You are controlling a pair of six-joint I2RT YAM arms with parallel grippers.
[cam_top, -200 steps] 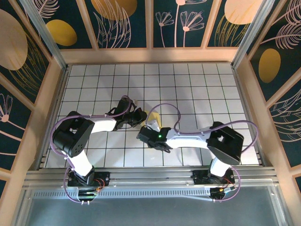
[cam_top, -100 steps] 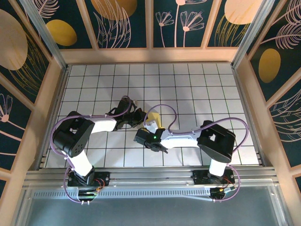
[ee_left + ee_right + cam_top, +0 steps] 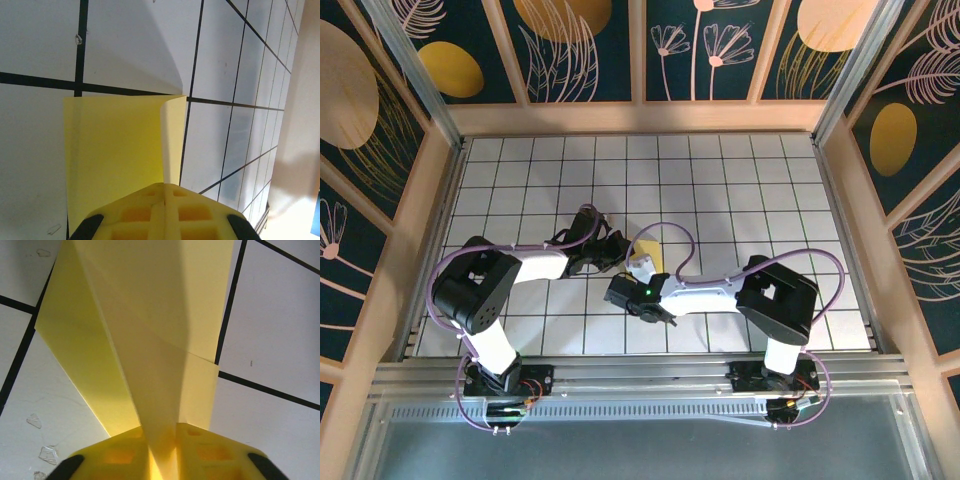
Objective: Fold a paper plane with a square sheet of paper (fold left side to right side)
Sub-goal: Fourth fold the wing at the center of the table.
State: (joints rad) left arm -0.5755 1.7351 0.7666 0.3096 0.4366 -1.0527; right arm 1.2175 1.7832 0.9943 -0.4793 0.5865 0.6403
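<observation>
The square sheet of paper [image 3: 649,250] is pale yellow and creased, and sits mid-table between the two grippers. It has no paper plane shape. In the left wrist view the sheet [image 3: 115,145] lies flat with its right flap turned up. My left gripper [image 3: 164,186] is shut, and that flap's edge runs into the seam between its fingers. In the right wrist view a raised ridge of the sheet [image 3: 150,315] runs down between the yellow fingers of my right gripper [image 3: 159,432], which is closing on it. From above, the left gripper [image 3: 617,250] is at the paper's left and the right gripper [image 3: 638,268] at its near edge.
The table [image 3: 740,190] is white with a black grid and is walled by wooden rails [image 3: 640,118]. Both arms reach in from the near edge, their purple cables [image 3: 680,240] looping over the middle. Small clear scraps [image 3: 47,452] lie on the tiles near the right gripper.
My right gripper has partly closed around the paper's raised ridge, and the right arm has shifted slightly left. The left gripper has stayed shut in place.
</observation>
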